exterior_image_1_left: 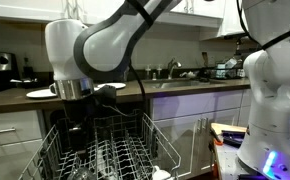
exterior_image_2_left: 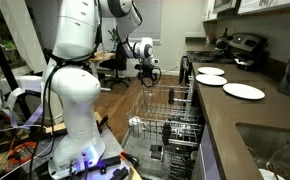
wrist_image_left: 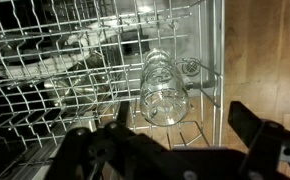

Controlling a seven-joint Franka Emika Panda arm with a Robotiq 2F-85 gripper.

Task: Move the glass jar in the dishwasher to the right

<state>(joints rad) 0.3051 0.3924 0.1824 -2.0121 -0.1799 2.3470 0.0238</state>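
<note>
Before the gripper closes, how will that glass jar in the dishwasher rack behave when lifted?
The glass jar looks like clear glass, so it is likely rigid, slippery and breakable under a hard squeeze. It seems to lie on its side between tines of the wire rack, so it may roll or snag as the open gripper lifts it.

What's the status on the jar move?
Gripper open, hovering above dishwasher rack. Jar down in it, not gripped. Wires close beside it.

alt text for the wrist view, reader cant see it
A clear glass jar sits among the tines of the grey wire rack of the dishwasher, one round end toward the camera. The open gripper flanks it from below; wood floor at right.
</note>
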